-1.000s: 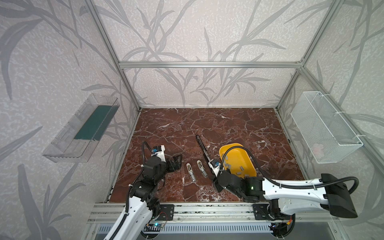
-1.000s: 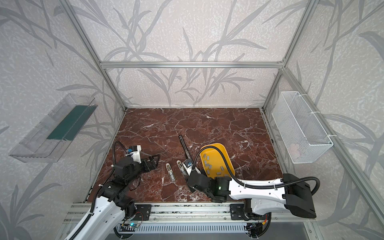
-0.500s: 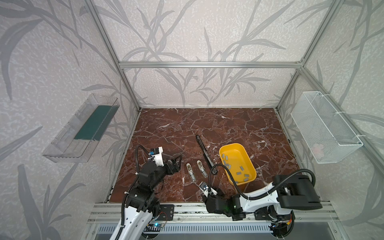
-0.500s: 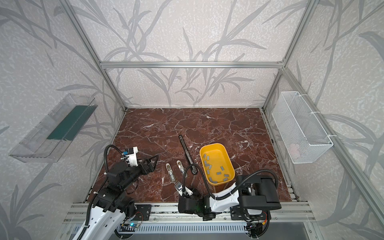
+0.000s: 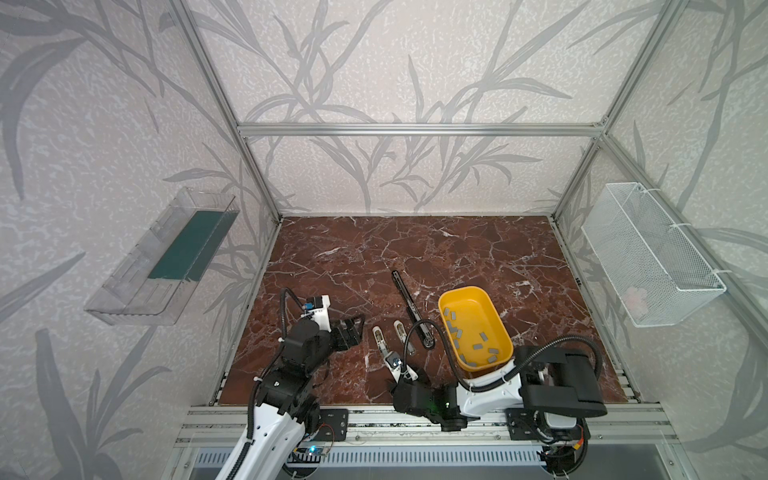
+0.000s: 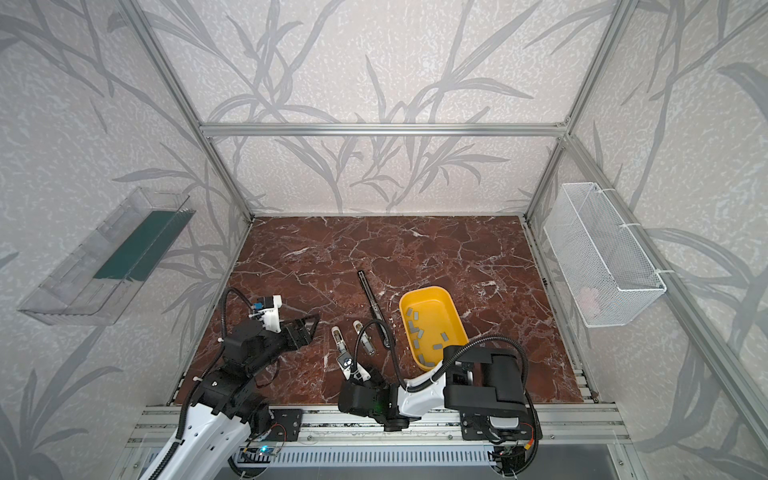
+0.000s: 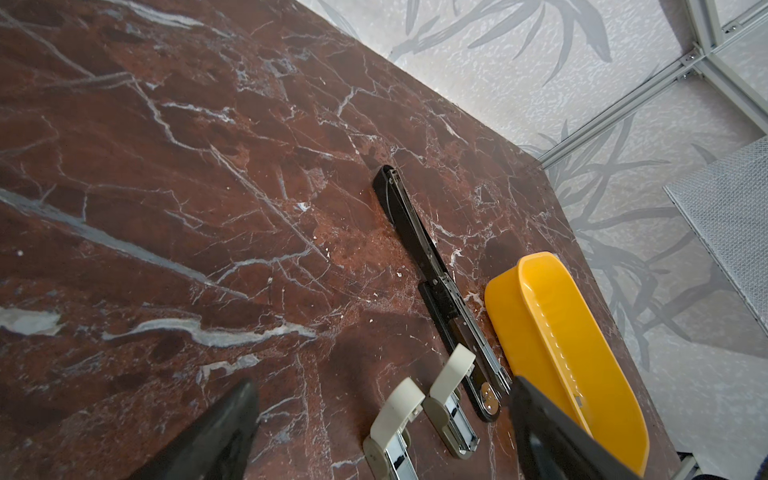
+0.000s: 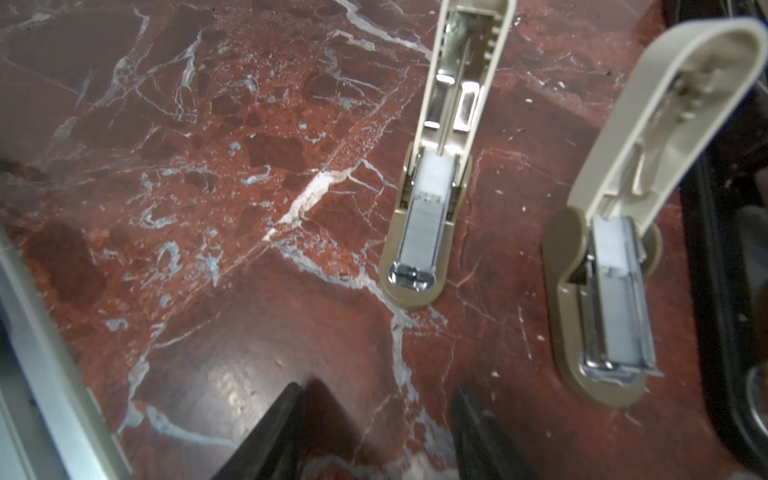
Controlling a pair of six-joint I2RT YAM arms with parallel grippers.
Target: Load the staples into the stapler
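Left end effector (image 5: pixel 352 328) hovers above the bench (image 5: pixel 415 249), jaws spread wide and empty. Right end effector (image 8: pixel 378 388) sits low near the front edge of the bench, jaws partly apart, gripping nothing.

1. Yellow tray (image 5: pixel 465 299): stands on the right side of the bench and contains all loose staples (image 5: pixel 477 346).
2. Black stapler (image 5: pixel 409 299): lies opened out flat, just beside the tray.
3. 2 cream mini staplers (image 8: pixel 419 232): lids raised. Each magazine shows a grey fill, probably a loaded strip.
4. Staples: expect light, thin, stiff strips with slick metal faces. Strips lie flat on the tray floor and are likely to slide or snap apart under pressure. Pinch 1 strip across its narrow width at mid-length, with light force.
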